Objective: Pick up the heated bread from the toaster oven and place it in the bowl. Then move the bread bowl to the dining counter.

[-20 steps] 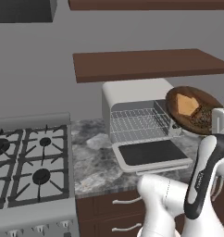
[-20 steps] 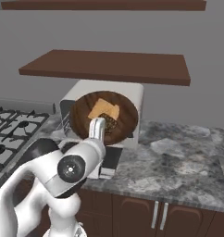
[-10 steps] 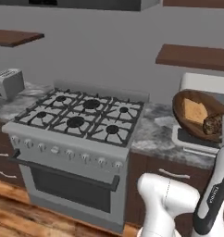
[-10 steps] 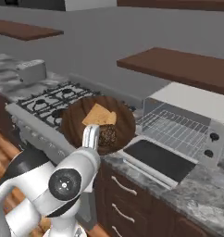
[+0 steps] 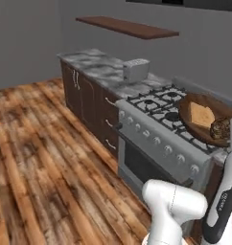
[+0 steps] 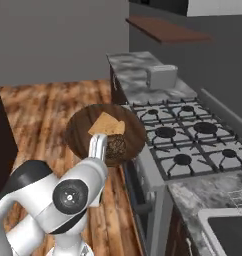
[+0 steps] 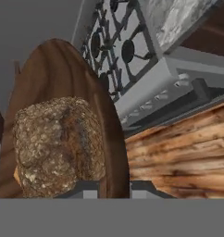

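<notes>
One carried load: wide, shallow, round dark-brown wooden bowl (image 6: 104,132), held in the air beside the grey gas stove (image 6: 193,137), above the wood plank floor (image 5: 46,158).
Contents: pale tan bread slice (image 6: 107,125) and a dark, crusty roll (image 7: 56,141), both inside the bowl.
Gripper (image 6: 97,148): partly open, pinching the bowl's near rim.
Handling: stiff and probably light; the bread looks loose and could slide if the bowl tilts.
Best hold: rim, kept level.
</notes>
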